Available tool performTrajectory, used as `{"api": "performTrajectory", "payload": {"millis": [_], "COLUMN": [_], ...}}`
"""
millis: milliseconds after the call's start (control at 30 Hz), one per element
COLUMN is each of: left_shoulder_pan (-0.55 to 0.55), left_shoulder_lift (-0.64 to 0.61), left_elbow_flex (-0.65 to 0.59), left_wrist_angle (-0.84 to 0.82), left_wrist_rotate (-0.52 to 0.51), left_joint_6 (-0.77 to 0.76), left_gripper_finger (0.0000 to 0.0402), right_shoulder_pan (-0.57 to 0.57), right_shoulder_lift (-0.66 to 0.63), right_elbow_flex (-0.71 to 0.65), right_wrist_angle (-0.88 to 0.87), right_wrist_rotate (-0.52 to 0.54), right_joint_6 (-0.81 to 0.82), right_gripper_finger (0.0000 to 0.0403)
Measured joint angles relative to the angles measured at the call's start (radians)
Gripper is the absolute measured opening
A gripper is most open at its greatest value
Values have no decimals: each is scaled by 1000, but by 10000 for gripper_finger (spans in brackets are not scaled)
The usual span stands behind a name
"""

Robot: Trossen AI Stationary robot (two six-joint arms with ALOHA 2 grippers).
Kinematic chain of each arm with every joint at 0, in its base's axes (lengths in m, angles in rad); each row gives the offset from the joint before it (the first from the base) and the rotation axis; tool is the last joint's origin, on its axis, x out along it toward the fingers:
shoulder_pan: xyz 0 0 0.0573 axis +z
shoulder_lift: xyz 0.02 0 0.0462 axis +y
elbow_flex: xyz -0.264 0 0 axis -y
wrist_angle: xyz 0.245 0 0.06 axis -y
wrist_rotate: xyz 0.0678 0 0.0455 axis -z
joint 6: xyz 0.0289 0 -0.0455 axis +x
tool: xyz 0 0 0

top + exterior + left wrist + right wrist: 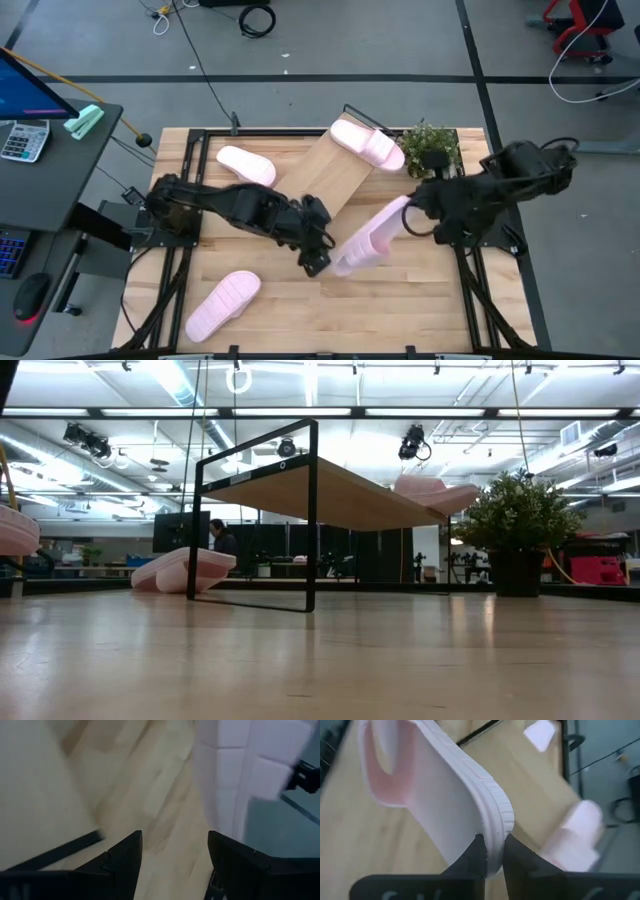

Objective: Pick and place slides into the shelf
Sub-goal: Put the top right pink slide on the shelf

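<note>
My right gripper [408,214] is shut on a pale pink slide [368,238] held in the air over the table's middle, right of the shelf [328,172]. My left gripper [319,262] stands open just left of that slide's near end, with nothing between its fingers [131,851]. A second slide [367,144] lies on the shelf's board at its far right end. A third [246,165] rests sole-down on the table left of the shelf. Another one [223,304] lies near the front left. My right gripper pinches the slide's ribbed sole rim [496,826] between its two fingers, at the end away from the strap [384,770]. The fingers come slanting down from the table's right. The slide is clear of the table, turned on its side, slanting down toward my left gripper.
A potted plant [432,147] stands at the far right beside the shelf. The shelf's black wire frame [312,520] holds the board level above the table. Bare tabletop [400,310] lies toward the near right.
</note>
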Motion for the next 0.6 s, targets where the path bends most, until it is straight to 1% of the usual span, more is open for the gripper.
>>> {"api": "performTrajectory", "payload": {"millis": [133, 267, 333, 533, 600], "left_shoulder_pan": [27, 54, 72, 128, 143], "left_shoulder_lift": [-67, -143, -173, -225, -227], "left_elbow_flex": [1, 1, 2, 1, 2], "left_wrist_angle": [-63, -52, -39, 31, 66], "left_wrist_rotate": [-2, -28, -51, -86, -86], "left_joint_6": [-6, -5, -5, -3, 3], "left_gripper_finger": [231, 231, 231, 231, 231], "right_shoulder_pan": [-60, -126, -158, -236, -265], "right_shoulder_lift": [9, 25, 37, 76, 82], "right_elbow_flex": [-1, -1, -1, -1, -2], "right_wrist_angle": [1, 2, 2, 2, 12], "right_wrist_rotate": [73, 193, 235, 317, 315], "right_joint_6": [-149, -281, -354, -632, -668], "right_gripper_finger": [43, 43, 43, 40, 40]}}
